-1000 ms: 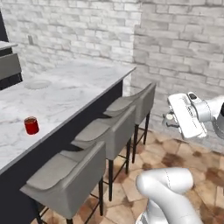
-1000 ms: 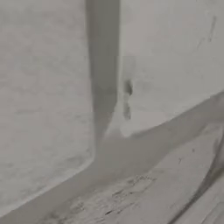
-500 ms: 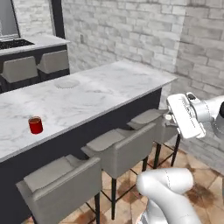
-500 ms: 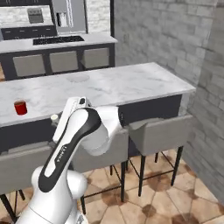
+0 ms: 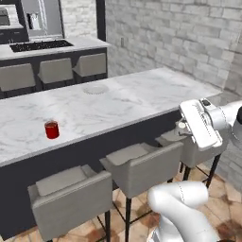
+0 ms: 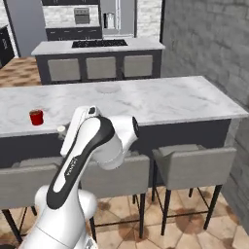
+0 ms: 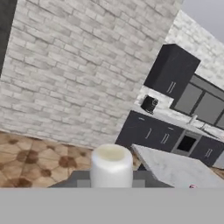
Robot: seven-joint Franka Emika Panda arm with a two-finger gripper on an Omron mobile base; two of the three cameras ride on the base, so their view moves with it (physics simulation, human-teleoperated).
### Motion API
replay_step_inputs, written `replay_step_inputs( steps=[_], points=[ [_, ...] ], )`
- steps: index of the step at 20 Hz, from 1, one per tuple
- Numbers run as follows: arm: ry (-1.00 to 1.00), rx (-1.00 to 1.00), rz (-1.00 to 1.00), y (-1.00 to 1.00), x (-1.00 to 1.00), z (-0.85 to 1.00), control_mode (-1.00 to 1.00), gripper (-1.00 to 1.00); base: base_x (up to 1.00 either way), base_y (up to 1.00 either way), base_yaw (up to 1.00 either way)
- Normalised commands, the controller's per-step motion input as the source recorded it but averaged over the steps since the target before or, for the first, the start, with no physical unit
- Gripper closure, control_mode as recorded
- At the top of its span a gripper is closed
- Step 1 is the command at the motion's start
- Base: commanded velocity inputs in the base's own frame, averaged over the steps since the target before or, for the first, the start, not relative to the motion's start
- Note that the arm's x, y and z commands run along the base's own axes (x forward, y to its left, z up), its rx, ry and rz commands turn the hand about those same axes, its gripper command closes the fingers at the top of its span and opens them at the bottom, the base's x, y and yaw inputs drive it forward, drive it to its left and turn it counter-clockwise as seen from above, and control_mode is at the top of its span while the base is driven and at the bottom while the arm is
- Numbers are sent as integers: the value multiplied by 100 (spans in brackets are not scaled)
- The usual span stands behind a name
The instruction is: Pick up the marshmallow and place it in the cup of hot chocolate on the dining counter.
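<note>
Since half a second ago the base has turned: both base views have swung, so the dining desk (image 5: 118, 106) now runs across the picture instead of slanting away, and the second counter with the black cooktop (image 5: 40, 45) sits square behind it. The arm has kept its raised pose beside the stools.

The end effector (image 7: 111, 183) is closed narrowly on the marshmallow (image 7: 111, 166), a small white cylinder standing upright between the fingertips in the hand view. In the left base view the hand (image 5: 201, 124) hangs off the desk's near edge, above the rightmost stool (image 5: 189, 144).

The cup of hot chocolate (image 5: 52, 129), red, stands upright on the white marble, towards the left and near the front edge, well apart from the hand. A round grey plate (image 5: 95, 89) lies farther back, near the far edge. The marble between cup and hand is bare.

Grey stools (image 6: 192, 165) line the near side over a tiled floor. A grey brick wall (image 6: 209, 44) closes the right end.
</note>
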Motion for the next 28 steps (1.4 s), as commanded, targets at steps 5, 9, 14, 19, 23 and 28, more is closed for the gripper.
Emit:
replay_step_inputs(
  steps=[5, 9, 14, 19, 23, 28],
  points=[
    [0, 0, 0, 0, 0, 0, 100, 100, -1, 16, 40],
    [0, 0, 0, 0, 0, 0, 100, 100, 10, 0, 41],
    [0, 0, 0, 0, 0, 0, 100, 100, 25, 12, 32],
    [0, 0, 0, 0, 0, 0, 100, 100, 19, 23, 8],
    [0, 0, 0, 0, 0, 0, 100, 100, 21, 26, 0],
    [0, 0, 0, 0, 0, 0, 100, 100, 7, 54, 0]
  ],
)
